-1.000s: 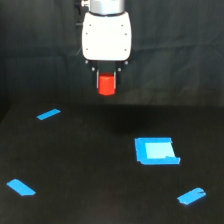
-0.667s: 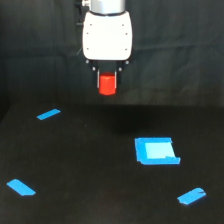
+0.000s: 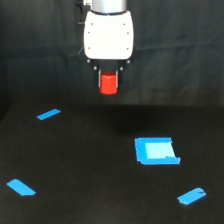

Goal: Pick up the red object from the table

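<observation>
The red object (image 3: pixel 108 83), a stubby bright red-orange cylinder, hangs in the air well above the table (image 3: pixel 90 165), in front of the black backdrop. My gripper (image 3: pixel 109 80) is shut on it from above, with dark fingers on either side of its top part. Above the fingers sits the white gripper body (image 3: pixel 108 34). The lower half of the red object shows below the fingers.
On the matte black table lie a blue square (image 3: pixel 155 151) at the exterior view's right, and blue tape strips at upper left (image 3: pixel 48 114), lower left (image 3: pixel 21 187) and lower right (image 3: pixel 191 196).
The gripper and the red object have risen slightly and shifted a little to the exterior view's right. The grip is unchanged.
</observation>
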Robot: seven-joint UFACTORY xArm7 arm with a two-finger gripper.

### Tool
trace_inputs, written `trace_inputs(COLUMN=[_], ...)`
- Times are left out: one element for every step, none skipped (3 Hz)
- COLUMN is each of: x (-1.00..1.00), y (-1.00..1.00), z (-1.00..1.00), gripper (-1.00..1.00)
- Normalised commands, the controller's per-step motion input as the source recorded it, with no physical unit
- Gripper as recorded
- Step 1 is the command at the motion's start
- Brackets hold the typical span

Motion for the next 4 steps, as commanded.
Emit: trace_inputs(x=[0.02,0.06,-0.02,0.08], y=[-0.03,0.07,0.04,-0.11], z=[0.09,0.01,0.12,-0.01], gripper=[-1.0,-0.94,-0.99,-1.0])
